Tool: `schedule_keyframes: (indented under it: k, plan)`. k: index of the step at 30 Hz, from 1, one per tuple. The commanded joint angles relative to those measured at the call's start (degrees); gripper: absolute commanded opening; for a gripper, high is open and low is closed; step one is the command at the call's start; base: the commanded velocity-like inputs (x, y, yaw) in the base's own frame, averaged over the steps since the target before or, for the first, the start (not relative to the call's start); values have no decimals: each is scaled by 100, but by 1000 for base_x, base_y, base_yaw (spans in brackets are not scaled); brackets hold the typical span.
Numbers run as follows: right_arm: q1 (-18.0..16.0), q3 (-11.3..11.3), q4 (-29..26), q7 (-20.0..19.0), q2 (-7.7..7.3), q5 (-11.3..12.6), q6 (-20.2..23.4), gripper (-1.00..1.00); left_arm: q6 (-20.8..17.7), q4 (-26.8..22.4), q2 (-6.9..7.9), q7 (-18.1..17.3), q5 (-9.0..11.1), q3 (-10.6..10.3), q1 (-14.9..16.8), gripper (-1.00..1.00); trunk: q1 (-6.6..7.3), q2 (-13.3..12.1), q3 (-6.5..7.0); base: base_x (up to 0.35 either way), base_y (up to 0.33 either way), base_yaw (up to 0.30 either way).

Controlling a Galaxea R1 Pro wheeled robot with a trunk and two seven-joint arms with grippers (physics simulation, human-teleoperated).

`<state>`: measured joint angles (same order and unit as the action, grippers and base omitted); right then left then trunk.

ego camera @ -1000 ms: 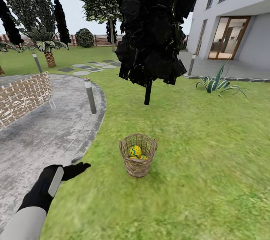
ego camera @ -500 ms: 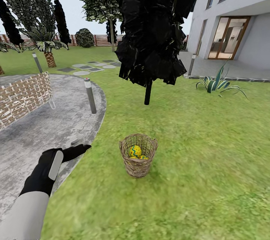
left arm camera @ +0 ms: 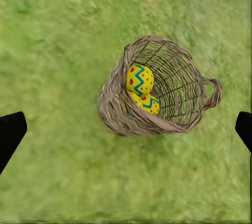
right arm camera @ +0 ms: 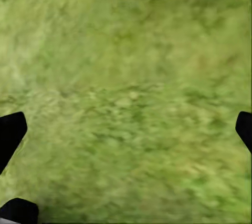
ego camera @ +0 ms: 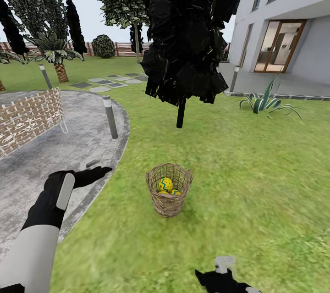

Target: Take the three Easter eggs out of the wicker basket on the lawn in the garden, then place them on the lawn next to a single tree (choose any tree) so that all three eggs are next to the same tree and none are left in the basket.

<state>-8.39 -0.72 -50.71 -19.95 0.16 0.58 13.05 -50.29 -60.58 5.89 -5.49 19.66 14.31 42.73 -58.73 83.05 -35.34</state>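
Grass of the mottled green lawn point(ego camera: 256, 178) fills the lower right of the head view, and a small round brown open-weave wicker basket point(ego camera: 168, 189) stands on it just below the frame's centre. Inside lie yellow Easter eggs with blue zigzag bands and red dots point(left arm camera: 139, 79); two show clearly in the left wrist view, one resting against the other, and a third cannot be made out. Above the basket in the head view rises a tree with blackish angular foliage and a thin dark trunk point(ego camera: 181, 113). At lower left, the black left gripper point(ego camera: 94, 175) hangs over the edge of the grey paved path point(ego camera: 50, 164), its fingers spread apart and holding nothing. At the bottom edge, the right gripper point(ego camera: 220, 279) is likewise released, over bare grass.
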Motion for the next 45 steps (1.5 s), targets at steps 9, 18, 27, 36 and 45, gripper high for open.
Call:
schedule_keyframes:
  k: [9,18,27,36,45]
  plan:
    - [-286,-279,-1507,-396,-193,1803,370,100,-325,-260,-35,-254,-40,-89,7,100,0,3,-6,0,0,0]
    - [-988,-546,-1672,-405,-521,2791,621,100,-351,-301,-57,-268,-41,-154,7,100,0,3,-6,7,0,0]
    - [-1142,-964,-1744,-389,-544,2856,629,100,-378,-268,-73,-268,-39,-143,7,100,0,3,-6,264,0,0]
    - [-1147,-1163,-1746,-400,-501,2842,566,100,-432,-211,-73,-268,-41,-147,7,100,0,3,-6,331,0,0]
    - [-1147,-1159,-1760,-403,-490,2818,558,100,-447,-179,-206,-243,-52,-482,-2,100,0,3,-6,334,0,0]
